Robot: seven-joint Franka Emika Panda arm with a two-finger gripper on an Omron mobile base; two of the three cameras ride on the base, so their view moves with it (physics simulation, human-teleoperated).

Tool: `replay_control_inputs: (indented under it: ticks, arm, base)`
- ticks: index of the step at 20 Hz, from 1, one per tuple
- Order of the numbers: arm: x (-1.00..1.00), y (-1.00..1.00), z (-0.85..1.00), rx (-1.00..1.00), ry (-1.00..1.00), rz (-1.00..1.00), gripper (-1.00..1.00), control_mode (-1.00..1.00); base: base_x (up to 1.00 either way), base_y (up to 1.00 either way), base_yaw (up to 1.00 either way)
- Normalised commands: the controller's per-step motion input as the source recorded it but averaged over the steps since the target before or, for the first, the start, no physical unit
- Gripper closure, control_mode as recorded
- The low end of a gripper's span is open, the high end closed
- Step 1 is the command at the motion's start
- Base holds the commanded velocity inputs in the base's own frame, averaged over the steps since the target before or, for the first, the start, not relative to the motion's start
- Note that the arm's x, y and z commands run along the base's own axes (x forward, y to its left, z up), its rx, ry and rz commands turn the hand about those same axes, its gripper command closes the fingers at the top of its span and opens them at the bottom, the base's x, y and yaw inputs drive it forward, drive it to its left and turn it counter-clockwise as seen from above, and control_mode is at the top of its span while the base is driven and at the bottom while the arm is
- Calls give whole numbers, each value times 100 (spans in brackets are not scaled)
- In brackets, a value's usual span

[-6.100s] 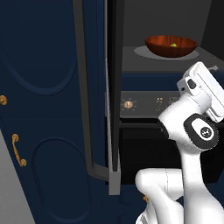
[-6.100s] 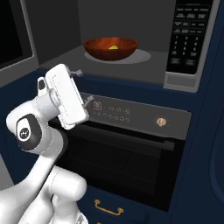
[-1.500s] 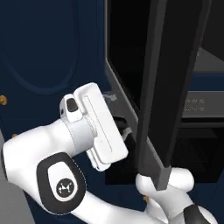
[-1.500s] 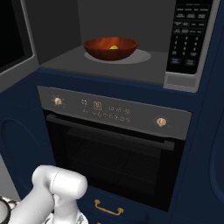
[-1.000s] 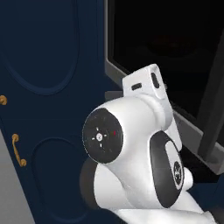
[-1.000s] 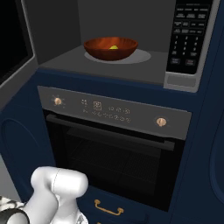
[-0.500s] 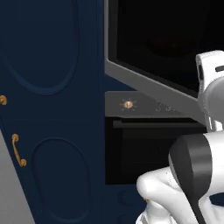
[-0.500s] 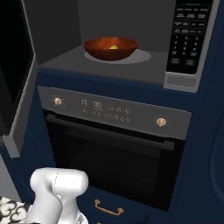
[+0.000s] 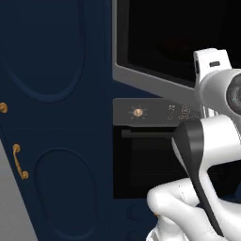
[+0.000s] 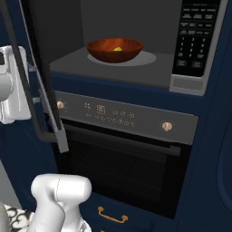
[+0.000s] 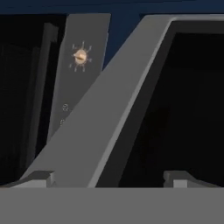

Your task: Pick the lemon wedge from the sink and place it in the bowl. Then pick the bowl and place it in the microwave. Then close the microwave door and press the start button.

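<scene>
Microwave door (image 10: 41, 90) hides the arm's hand; gripper (image 11: 111, 179) spread wide, empty

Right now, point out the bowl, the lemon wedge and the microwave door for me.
bowl (image 10: 108, 55): right base view, front of its reddish-brown outer wall.
lemon wedge (image 10: 118, 49): right base view, the yellow piece inside the bowl.
microwave door (image 9: 155, 84): left base view, lower grey frame edge below the dark glass.
</scene>
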Motion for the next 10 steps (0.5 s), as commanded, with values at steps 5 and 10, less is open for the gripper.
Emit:
replay_control_inputs:
  ticks: [5,10]
  arm:
    - [86,-30,-13,0,-7,-1,-100,-100]
    - [80,-42,-4,2,-5,0,-100,-100]
  base:
    - [0,0,0]
    - [0,0,0]
